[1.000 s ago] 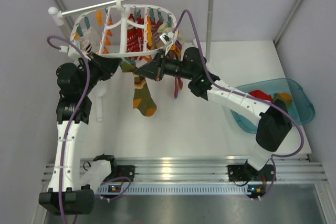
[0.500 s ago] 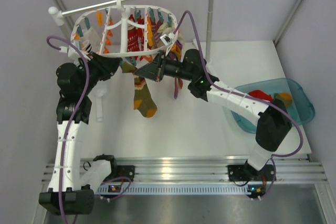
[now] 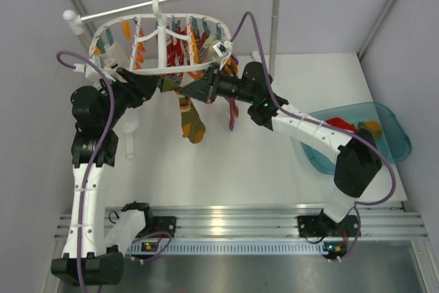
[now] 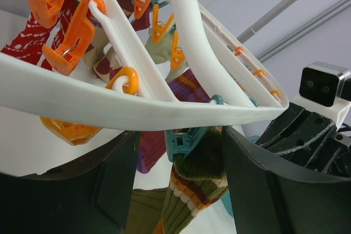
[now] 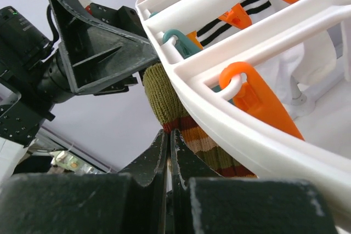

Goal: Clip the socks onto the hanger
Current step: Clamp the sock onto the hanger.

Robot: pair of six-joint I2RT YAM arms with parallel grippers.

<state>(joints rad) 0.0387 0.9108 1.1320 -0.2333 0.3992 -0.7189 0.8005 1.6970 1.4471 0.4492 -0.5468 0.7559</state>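
The white oval hanger (image 3: 159, 47) hangs from the rod, with orange and teal clips along its bars. One zigzag-striped sock (image 3: 191, 119) hangs from its near rim. In the left wrist view a teal clip (image 4: 185, 138) bites the sock's olive cuff (image 4: 207, 163) under the rim (image 4: 137, 108). My left gripper (image 4: 178, 182) is open, one finger on each side of clip and cuff, touching neither. My right gripper (image 5: 168, 134) is shut, its tips against the sock's (image 5: 163, 97) red stripe. No fabric shows between them. From above, both grippers (image 3: 163, 86) (image 3: 186, 92) meet at the rim.
Red, purple and black-striped white socks hang on other clips. The white rod-and-pole stand (image 3: 274, 15) carries the hanger. A blue basin (image 3: 394, 135) holding more socks sits at the right. A white object (image 3: 129, 136) lies on the table beside my left arm.
My left gripper has opened from around the teal clip. The hanger has swung a little, and the hanging sock has shifted slightly right and up. My right gripper stays shut.
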